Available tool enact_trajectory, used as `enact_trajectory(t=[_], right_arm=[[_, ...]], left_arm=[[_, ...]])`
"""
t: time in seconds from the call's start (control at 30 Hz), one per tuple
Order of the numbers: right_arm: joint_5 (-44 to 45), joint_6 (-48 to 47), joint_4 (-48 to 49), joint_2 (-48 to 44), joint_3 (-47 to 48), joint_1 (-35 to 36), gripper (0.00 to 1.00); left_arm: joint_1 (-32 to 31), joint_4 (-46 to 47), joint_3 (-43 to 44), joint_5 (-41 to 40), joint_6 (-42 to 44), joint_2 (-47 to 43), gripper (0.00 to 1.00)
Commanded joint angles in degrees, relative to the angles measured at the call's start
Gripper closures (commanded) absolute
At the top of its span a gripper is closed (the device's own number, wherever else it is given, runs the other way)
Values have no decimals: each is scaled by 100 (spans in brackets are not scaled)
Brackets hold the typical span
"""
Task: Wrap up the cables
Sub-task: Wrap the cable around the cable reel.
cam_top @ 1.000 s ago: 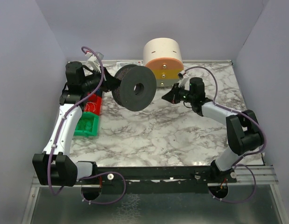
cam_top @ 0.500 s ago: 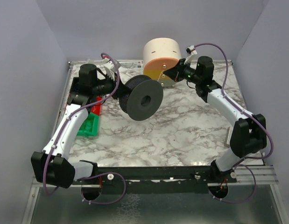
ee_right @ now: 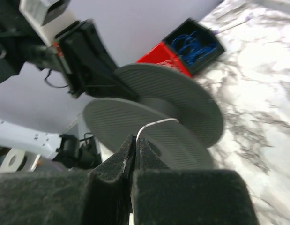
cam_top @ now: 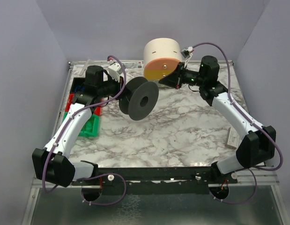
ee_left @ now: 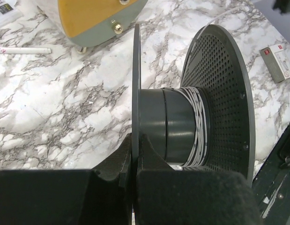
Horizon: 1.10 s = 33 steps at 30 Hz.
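Spool [cam_top: 139, 97] held over the desk [cam_top: 182, 136] — left jaws pinched on its flange, right jaws shut tight on the cable [ee_left: 196, 122].

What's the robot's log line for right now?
left gripper: shut on spool rim | right gripper: shut on cable | spool: few cable turns wound

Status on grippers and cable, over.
Left gripper shut on spool flange. Right gripper pinching cable, few turns on hub. Cream drum close beside right gripper.
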Motion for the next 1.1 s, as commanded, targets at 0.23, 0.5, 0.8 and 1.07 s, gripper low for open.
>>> enact_trajectory(t=[0.23,0.5,0.8,1.07], right_arm=[[-802,387,92,590,598,1279,99],[-989,168,63,989,693,1982,99],[-924,-295,-562,1308,1260,2196,100],[-1244,-764,-269,1249,74,2415,100]], left_arm=[[-16,314,257,-1449,-272,132,100],[42,519,196,-1735,-520,226,100],[169,614,143,-1827,-744,219,100],[1076,1412,-199,-695,-2002,-51,100]])
